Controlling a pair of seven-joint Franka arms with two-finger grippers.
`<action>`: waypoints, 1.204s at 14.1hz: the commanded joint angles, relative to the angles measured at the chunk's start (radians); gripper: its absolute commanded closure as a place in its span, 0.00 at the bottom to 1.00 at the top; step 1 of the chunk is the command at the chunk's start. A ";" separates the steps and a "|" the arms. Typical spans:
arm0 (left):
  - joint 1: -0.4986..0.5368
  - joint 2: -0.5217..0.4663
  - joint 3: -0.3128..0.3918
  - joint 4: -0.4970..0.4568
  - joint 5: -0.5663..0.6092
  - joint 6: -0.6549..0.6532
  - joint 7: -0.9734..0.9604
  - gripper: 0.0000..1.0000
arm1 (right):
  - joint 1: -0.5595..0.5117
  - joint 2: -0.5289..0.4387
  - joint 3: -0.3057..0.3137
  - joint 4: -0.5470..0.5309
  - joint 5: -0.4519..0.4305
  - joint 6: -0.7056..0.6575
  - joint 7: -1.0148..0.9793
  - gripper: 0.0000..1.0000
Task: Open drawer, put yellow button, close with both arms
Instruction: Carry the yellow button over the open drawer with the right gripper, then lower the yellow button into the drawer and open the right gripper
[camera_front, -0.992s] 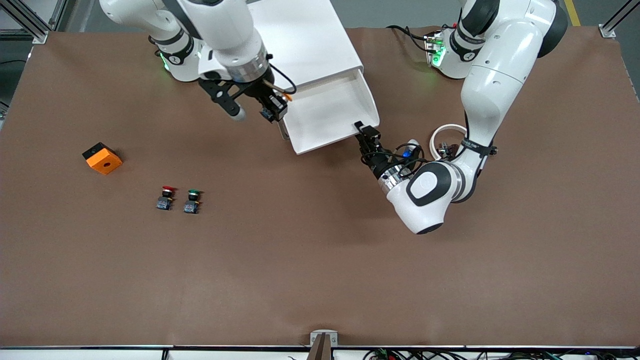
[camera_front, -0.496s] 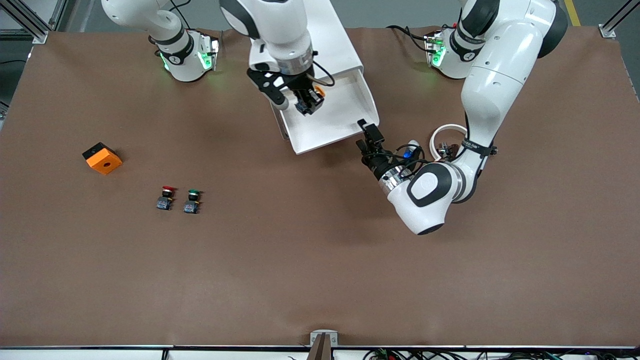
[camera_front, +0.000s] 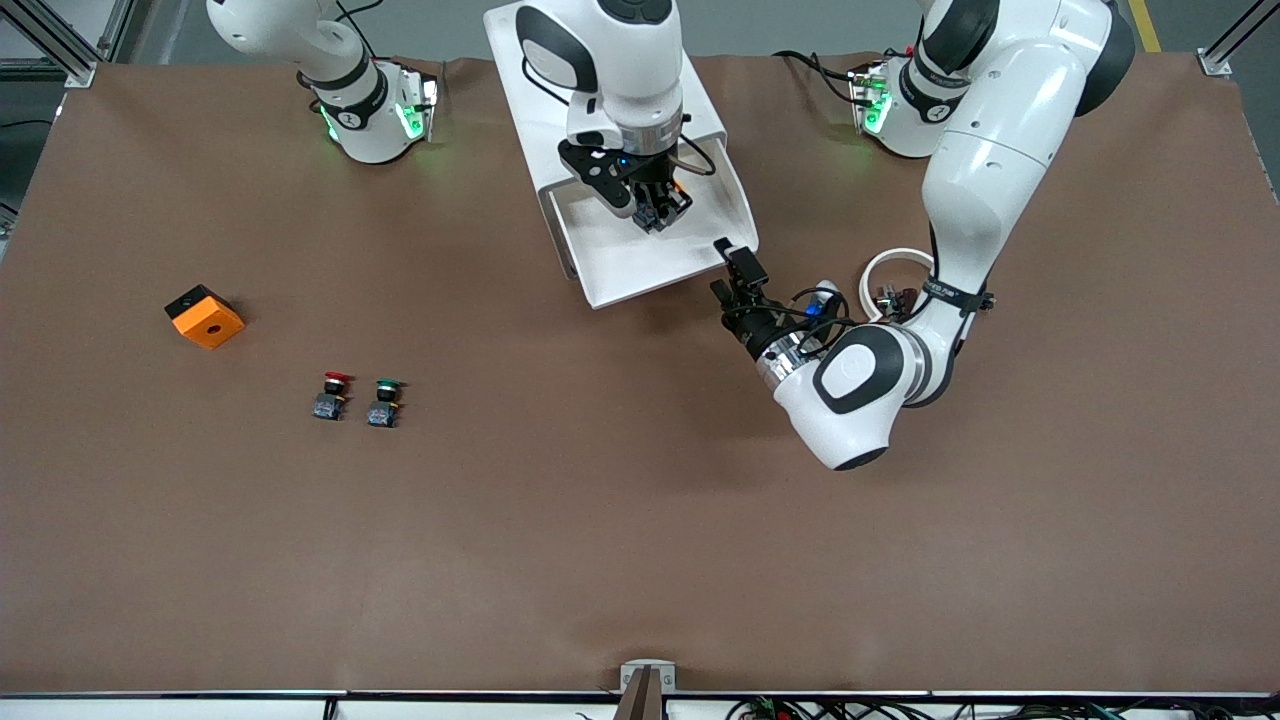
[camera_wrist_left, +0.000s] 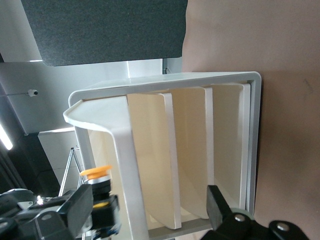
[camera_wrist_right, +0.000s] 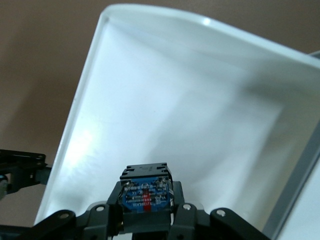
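Observation:
The drawer (camera_front: 640, 265) stands pulled out of the top of the white cabinet (camera_front: 530, 90). My right gripper (camera_front: 660, 210) hangs over the drawer's tray, shut on the yellow button (camera_front: 662, 205). In the right wrist view the button's blue and black body (camera_wrist_right: 146, 195) sits between the fingers, with the drawer's white floor (camera_wrist_right: 175, 100) beneath. My left gripper (camera_front: 735, 272) is open at the drawer's front corner toward the left arm's end. In the left wrist view the drawer's front lip (camera_wrist_left: 125, 165) runs between its spread fingers (camera_wrist_left: 216, 205), and the yellow cap (camera_wrist_left: 96, 171) shows above the tray.
A red-capped button (camera_front: 333, 393) and a green-capped button (camera_front: 385, 400) stand side by side nearer the front camera, toward the right arm's end. An orange block (camera_front: 204, 316) lies farther toward that end. A white ring (camera_front: 893, 280) lies by the left arm's forearm.
My right arm has carried the yellow button from beside the drawer to over its tray. My left gripper has opened and let go of the drawer's front corner.

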 joint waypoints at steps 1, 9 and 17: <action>-0.001 -0.014 -0.007 0.018 0.003 -0.005 0.009 0.00 | 0.009 0.014 -0.011 0.015 -0.030 0.004 0.019 1.00; -0.001 -0.097 0.010 0.041 0.024 -0.011 0.234 0.00 | 0.004 0.042 -0.014 0.022 -0.056 0.021 0.013 1.00; -0.001 -0.166 0.015 0.056 0.213 0.049 0.656 0.00 | -0.033 0.047 -0.020 0.090 -0.058 -0.002 -0.007 0.00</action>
